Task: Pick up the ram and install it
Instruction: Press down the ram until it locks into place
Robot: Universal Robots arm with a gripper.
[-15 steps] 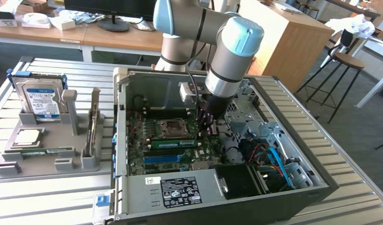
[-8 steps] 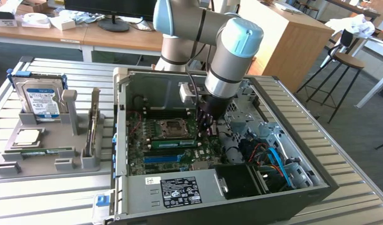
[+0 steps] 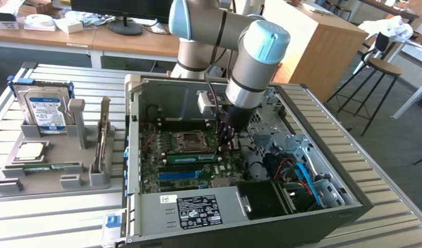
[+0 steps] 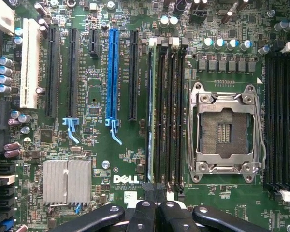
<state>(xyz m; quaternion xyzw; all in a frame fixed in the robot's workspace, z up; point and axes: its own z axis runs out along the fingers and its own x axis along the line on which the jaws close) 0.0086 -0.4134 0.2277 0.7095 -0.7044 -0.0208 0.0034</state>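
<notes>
The ram (image 3: 191, 157) is a thin green stick standing on edge in a memory slot beside the CPU socket (image 3: 186, 138), inside the open computer case (image 3: 197, 209). In the wrist view the ram (image 4: 152, 121) runs edge-on along the outermost black slot of that bank. My gripper (image 3: 228, 144) reaches down into the case at one end of the stick. Its black fingers are shut together, and my gripper (image 4: 157, 205) sits right over that end of the ram. Whether the tips touch the stick I cannot tell.
Other black memory slots (image 4: 171, 116), the empty CPU socket (image 4: 224, 128) and a blue expansion slot (image 4: 112, 72) lie close by on the motherboard. At the exterior view's left, a grey fixture (image 3: 4, 188) holds a hard drive (image 3: 45, 111), a processor (image 3: 28, 151) and another green stick (image 3: 51, 166).
</notes>
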